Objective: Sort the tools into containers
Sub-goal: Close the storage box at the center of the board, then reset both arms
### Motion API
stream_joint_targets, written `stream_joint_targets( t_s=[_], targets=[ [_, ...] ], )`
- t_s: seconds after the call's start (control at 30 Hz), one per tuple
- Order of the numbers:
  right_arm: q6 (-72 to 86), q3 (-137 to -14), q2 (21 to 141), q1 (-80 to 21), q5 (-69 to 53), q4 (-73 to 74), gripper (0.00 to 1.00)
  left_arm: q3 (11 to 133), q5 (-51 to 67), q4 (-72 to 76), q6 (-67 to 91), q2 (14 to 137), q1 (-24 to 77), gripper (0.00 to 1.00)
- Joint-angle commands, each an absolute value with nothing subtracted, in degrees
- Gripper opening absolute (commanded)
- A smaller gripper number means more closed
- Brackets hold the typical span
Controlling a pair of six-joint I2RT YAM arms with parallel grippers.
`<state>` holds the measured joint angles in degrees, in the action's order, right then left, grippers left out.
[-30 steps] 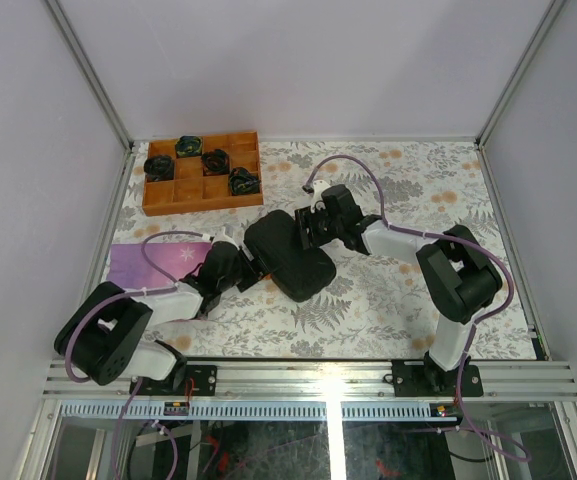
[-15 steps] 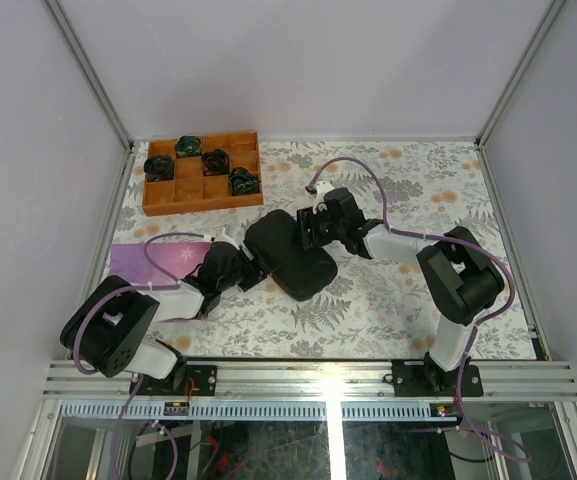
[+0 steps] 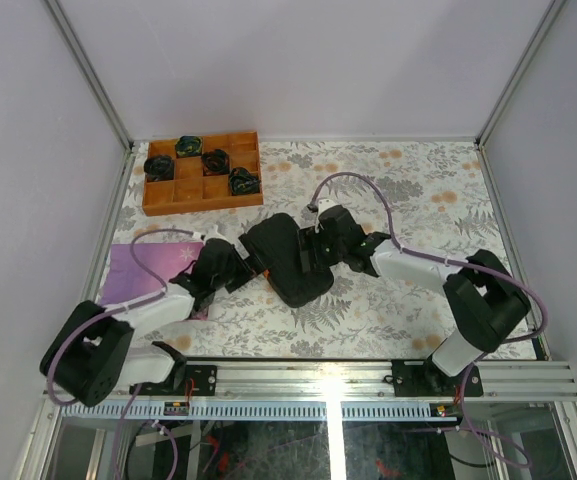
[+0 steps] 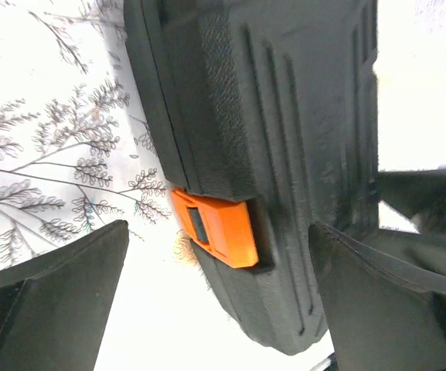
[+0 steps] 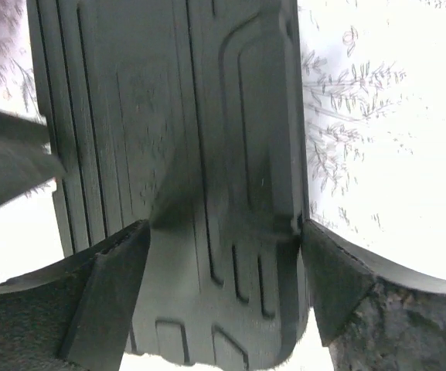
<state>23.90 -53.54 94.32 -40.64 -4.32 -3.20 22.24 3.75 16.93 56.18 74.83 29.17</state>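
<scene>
Black case [image 3: 290,262] shut near middle of surface [image 3: 398,312]; left tool [image 4: 218,230] open astride orange latch [image 4: 229,233], right tool [image 5: 223,229] open over opposite side, so best lift both away, leaving case shut.

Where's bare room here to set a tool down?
Bare floral tablecloth in the far right corner and along the near edge before the black ribbed hard case. Crowded between brown wooden compartment tray, case, left gripper and right gripper.

A black, ribbed tool case [image 3: 288,258] is pictured shut, laid diagonally mid-table [image 3: 438,180]. Its orange latch [image 4: 219,226] is turned leftward.
</scene>
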Motion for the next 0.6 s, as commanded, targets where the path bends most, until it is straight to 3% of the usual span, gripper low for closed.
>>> stream_joint_targets(
  t_s=[0.0, 0.23, 0.57],
  targets=[
    [23.9, -56.3, 87.2, -42.9, 2.8, 10.7, 0.87, 28.4, -6.1, -1.3, 49.1, 65.2, 28.8, 1.0],
    [20.7, -59.8, 74.5, -42.9, 15.3, 15.2, 1.0, 40.4, -14.0, -20.3, 40.9, 50.3, 28.8, 1.0],
    [14.8, -53.3, 43.7, -42.9, 26.9, 15.8, 0.99, 57.6, -19.5, -36.8, 31.7, 39.9, 28.8, 1.0]
  ],
)
